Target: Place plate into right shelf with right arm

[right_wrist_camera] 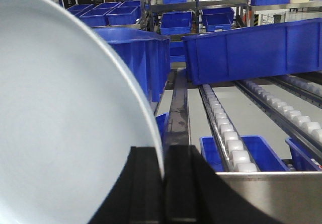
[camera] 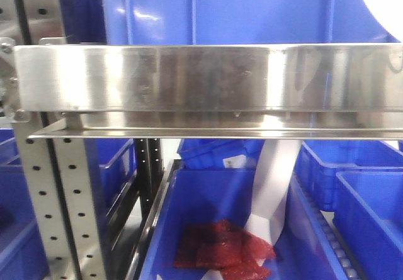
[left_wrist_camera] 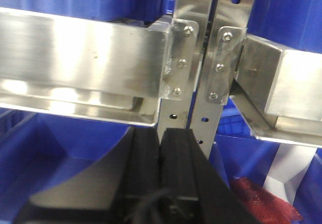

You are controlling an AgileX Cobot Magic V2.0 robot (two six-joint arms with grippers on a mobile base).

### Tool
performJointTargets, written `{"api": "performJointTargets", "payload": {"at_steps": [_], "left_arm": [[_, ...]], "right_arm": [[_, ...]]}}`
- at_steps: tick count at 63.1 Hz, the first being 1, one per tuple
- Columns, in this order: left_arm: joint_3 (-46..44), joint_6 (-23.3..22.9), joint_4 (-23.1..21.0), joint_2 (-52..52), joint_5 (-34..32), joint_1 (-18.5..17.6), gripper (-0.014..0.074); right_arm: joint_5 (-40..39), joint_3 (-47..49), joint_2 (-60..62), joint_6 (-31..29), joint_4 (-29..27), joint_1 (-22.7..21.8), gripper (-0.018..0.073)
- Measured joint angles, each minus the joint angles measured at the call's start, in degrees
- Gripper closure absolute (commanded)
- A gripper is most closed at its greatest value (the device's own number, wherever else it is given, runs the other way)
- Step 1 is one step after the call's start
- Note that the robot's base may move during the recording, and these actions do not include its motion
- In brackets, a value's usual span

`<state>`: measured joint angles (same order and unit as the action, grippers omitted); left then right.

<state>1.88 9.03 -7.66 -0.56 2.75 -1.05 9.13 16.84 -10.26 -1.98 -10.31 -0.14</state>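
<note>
The right claw (right_wrist_camera: 163,158) grips the white plate (right_wrist_camera: 60,123) by its rim, the edge pinched between the black fingers. The plate is held on edge above the steel front lip (right_wrist_camera: 271,194) of the shelf (right_wrist_camera: 226,103) and fills the left of the wrist view. In the front view it shows only at the upper right corner.

The left claw (left_wrist_camera: 161,136) is closed on nothing, its fingers pressed together before a steel post (left_wrist_camera: 201,83).

Below the rail (camera: 201,85), an open blue bin (camera: 208,192) holds red packets (camera: 220,250), with a white strip (camera: 274,185) reaching into it. Farther along the shelf's roller lanes stand two big blue bins, one left (right_wrist_camera: 136,53) and one right (right_wrist_camera: 251,48). Their contents are hidden. Distant racks carry more blue bins (right_wrist_camera: 176,18).
</note>
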Motion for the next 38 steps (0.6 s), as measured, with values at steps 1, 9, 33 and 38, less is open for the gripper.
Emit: {"api": "performJointTargets", "payload": {"at_steps": [1,9,33,38], "left_arm": [[0.0,0.0,0.0,0.0,0.0,0.0,0.0724],[0.0,0.0,0.0,0.0,0.0,0.0,0.0724],[0.0,0.0,0.0,0.0,0.0,0.0,0.0724],[0.0,0.0,0.0,0.0,0.0,0.0,0.0724]], "right_arm": [[0.0,0.0,0.0,0.0,0.0,0.0,0.0507],[0.0,0.0,0.0,0.0,0.0,0.0,0.0507],[0.0,0.0,0.0,0.0,0.0,0.0,0.0507],[0.0,0.0,0.0,0.0,0.0,0.0,0.0507]]}}
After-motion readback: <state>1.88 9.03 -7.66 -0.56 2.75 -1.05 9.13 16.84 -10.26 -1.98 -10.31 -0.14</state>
